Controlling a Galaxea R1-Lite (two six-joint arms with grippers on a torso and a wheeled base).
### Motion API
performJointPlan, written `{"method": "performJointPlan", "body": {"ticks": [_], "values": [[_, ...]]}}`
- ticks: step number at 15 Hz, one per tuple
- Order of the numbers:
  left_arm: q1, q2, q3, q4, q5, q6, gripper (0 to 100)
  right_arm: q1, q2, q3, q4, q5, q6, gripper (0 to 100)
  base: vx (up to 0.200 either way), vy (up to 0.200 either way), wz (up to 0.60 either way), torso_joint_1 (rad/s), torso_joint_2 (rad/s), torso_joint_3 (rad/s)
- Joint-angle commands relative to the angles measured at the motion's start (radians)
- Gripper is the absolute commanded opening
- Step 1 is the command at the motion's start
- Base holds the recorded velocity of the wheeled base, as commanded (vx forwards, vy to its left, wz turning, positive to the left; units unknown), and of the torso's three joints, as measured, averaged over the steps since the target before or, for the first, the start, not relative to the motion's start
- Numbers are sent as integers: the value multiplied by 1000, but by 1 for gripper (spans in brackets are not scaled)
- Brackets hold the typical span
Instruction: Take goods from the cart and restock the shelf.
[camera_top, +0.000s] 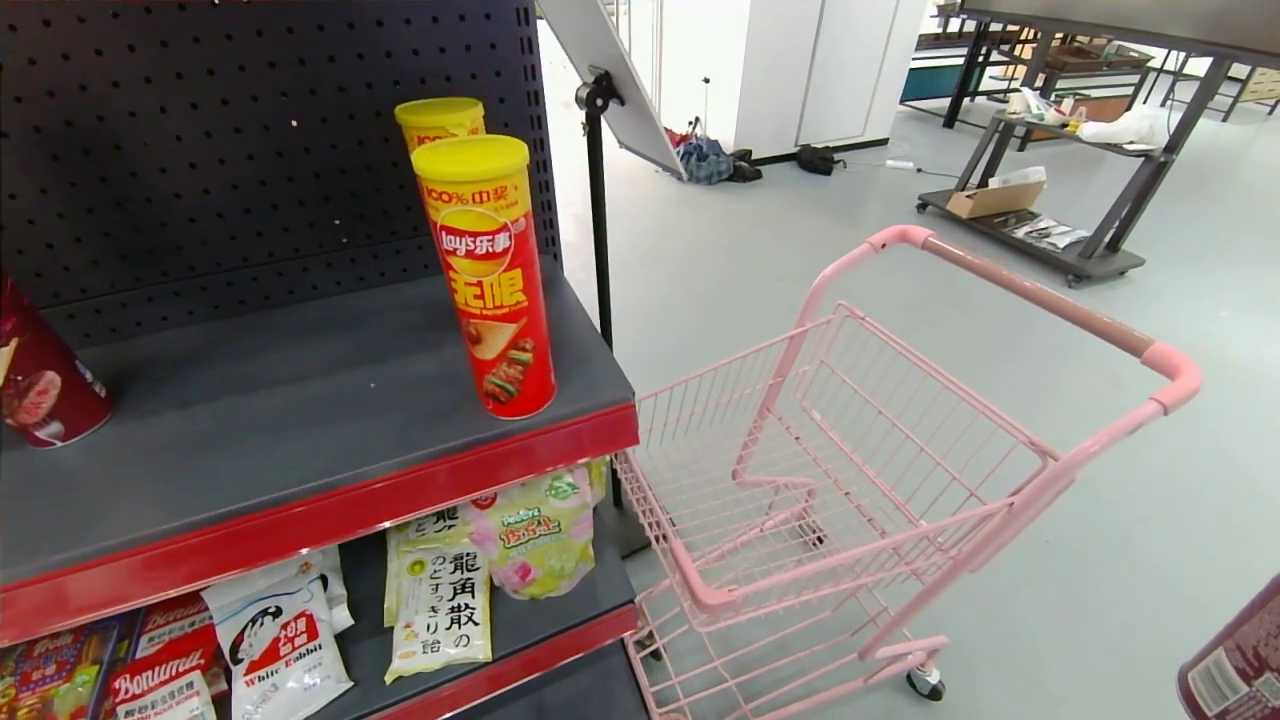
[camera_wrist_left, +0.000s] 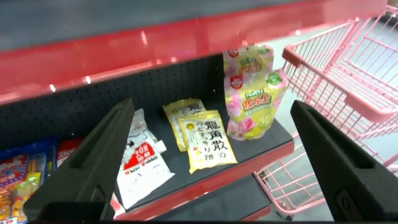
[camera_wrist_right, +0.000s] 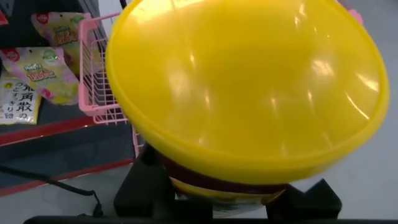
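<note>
The pink cart sits with its wire rim just beside the shelf edge, open grey floor on its far side. Beside the cart, the right gripper clamps a yellow-lidded can, cut off at the head view's corner, label hidden by the lid. The left gripper gapes wide near the cart, facing snack bags. Two red cans stand shelved beside the cart.
</note>
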Motion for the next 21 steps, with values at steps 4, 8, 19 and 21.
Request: {"method": "performJointPlan", "body": {"ticks": [4,8,19,21], "values": [[0,1,0,0,0,0,100,1,37,-2,-4,7,0,0,0,0,0,221,-566,-358],[-1,1,0,0,0,0,100,2,57,-9,-21,13,-1,0,0,0,0,166,-404,-243],[-1,1,0,0,0,0,100,1,85,18,-37,11,-14,0,0,0,382,69,-156,-94],[-1,1,0,0,0,-1,100,1,83,40,-64,11,-14,0,0,0,600,5,-2,0]]}}
